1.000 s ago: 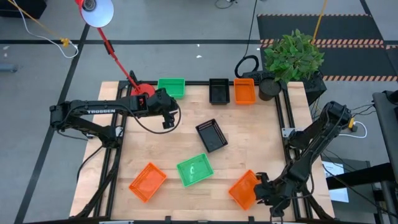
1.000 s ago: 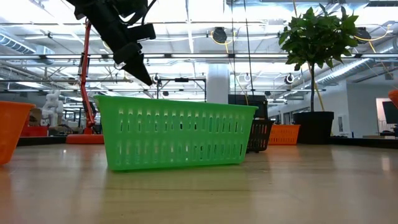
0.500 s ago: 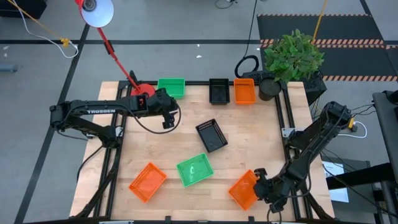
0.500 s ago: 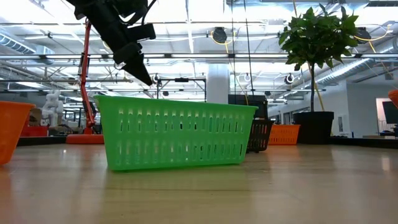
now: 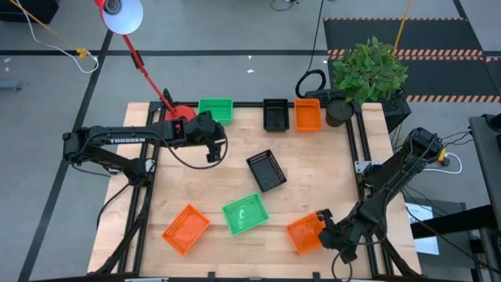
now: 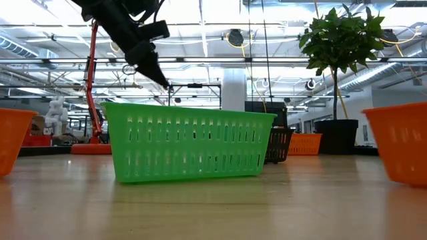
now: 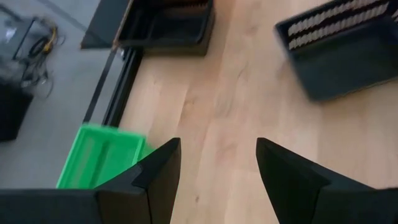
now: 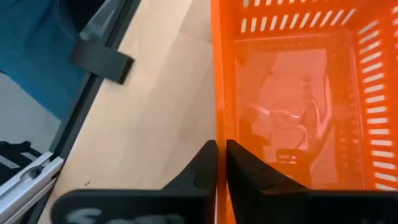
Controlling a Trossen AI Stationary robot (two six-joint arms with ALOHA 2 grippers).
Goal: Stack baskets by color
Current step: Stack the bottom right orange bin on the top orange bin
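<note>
Several mesh-walled baskets rest bottom-down on the wooden table. A green basket (image 5: 216,109), a black basket (image 5: 275,114) and an orange basket (image 5: 308,114) stand along the far edge. Another black basket (image 5: 266,170) sits mid-table, a green one (image 5: 245,215) near the front, and an orange one (image 5: 185,229) at the front left. My right gripper (image 5: 322,222) is shut on a third orange basket (image 5: 304,234) at the front right. My left gripper (image 5: 213,152) hangs open above bare wood near the far left, holding nothing. My right gripper pinches one side wall of the orange basket at its rim (image 8: 217,127), one finger inside (image 8: 239,163) and one outside. The fingers slant down from the table's near right corner. The basket's bottom (image 6: 400,179) looks set on the table, open side up.
A red lamp base (image 5: 178,114) stands at the far left corner beside the green basket. A dark plant pot (image 5: 338,111) with a leafy plant stands at the far right. Black frame rails (image 5: 356,149) border the table. Bare wood lies between the mid-table baskets and the far row.
My right gripper has gone a little toward the table's far side and down, rolling its wrist. The front-right orange basket has turned about and shifted with it, and now shows standing on the table at the right of the low view.
</note>
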